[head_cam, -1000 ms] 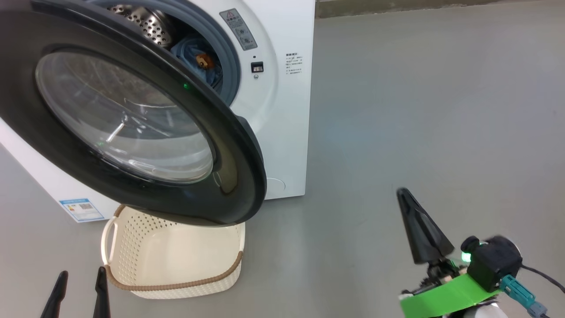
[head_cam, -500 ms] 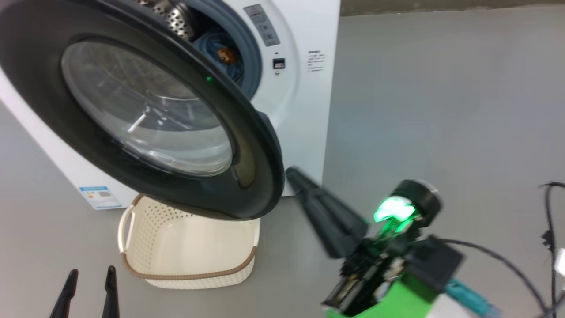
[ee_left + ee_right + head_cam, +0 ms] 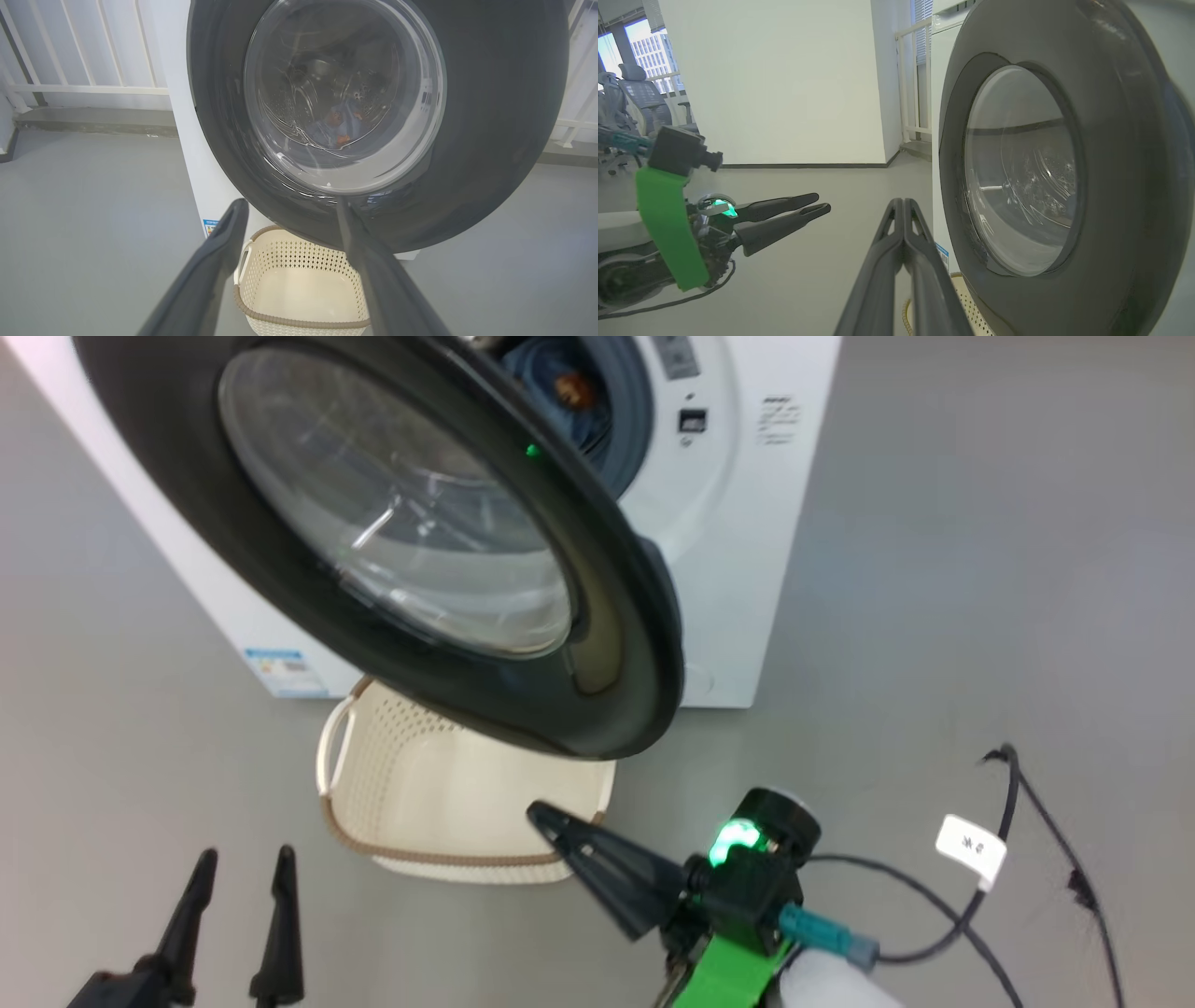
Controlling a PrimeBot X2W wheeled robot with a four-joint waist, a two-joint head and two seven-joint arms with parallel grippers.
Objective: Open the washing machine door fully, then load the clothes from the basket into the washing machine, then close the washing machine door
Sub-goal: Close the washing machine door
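Left pincer (image 3: 246, 852): low at the left over the grey floor (image 3: 140, 728), fingers spread apart, holding nothing; it points toward the basket and the door.
Basket (image 3: 420, 756): on the floor in front of the machine, partly under the lower edge of the door.
Washing machine door (image 3: 411, 523): swung open, its glass bowl facing the robot, its rim hanging above the basket.
Clothes (image 3: 560, 392): blue fabric with an orange patch, lying inside the drum behind the door's upper edge.
Right pincer (image 3: 540, 814): fingers pressed together, nothing between them; its tip lies at the basket's near right corner, just below the door rim and apart from it.
Washing machine (image 3: 747, 569): white body standing on the floor behind the door.
Cable (image 3: 934, 905): black, with a white tag, hanging from the right arm above the floor.
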